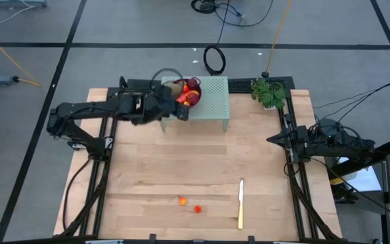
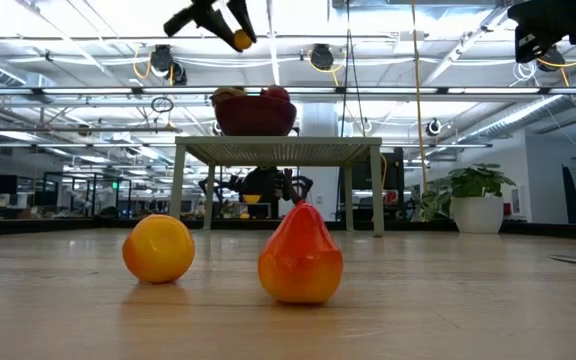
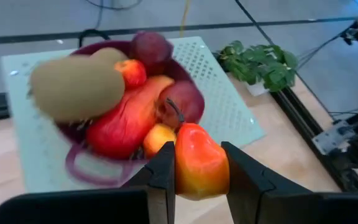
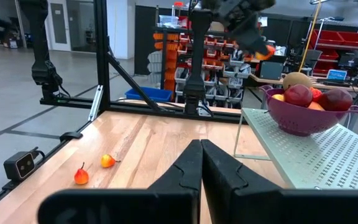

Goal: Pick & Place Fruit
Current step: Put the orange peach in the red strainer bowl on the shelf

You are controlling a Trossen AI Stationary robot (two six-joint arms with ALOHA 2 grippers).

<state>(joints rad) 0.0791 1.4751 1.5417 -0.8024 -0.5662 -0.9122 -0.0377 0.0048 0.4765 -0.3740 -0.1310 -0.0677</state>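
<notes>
My left gripper (image 1: 178,106) is at the far middle of the table, shut on a small orange-red fruit (image 3: 201,167). It hangs just in front of and above the purple bowl (image 1: 189,93), which stands on a pale green perforated stand (image 1: 212,102). The bowl holds a brown kiwi (image 3: 73,88), a long red-orange fruit (image 3: 126,119) and dark red round ones (image 3: 184,99). Two small fruits, an orange ball (image 2: 158,248) and a red-orange pear shape (image 2: 301,258), rest on the table near its front edge. My right gripper (image 4: 201,149) waits shut at the right side. My left gripper pinches the small orange-red fruit by its two opposite sides (image 3: 182,173) between its two fingers. The fingers slant down toward the table's far side. The fruit is lifted clear, higher than the bowl's rim (image 2: 240,40) and a little to its near left.
A yellow-handled knife (image 1: 241,203) lies near the front edge, right of the two small fruits. A potted plant (image 1: 269,93) stands at the far right corner, beside the stand. Bare wood lies across the middle of the table (image 1: 202,159).
</notes>
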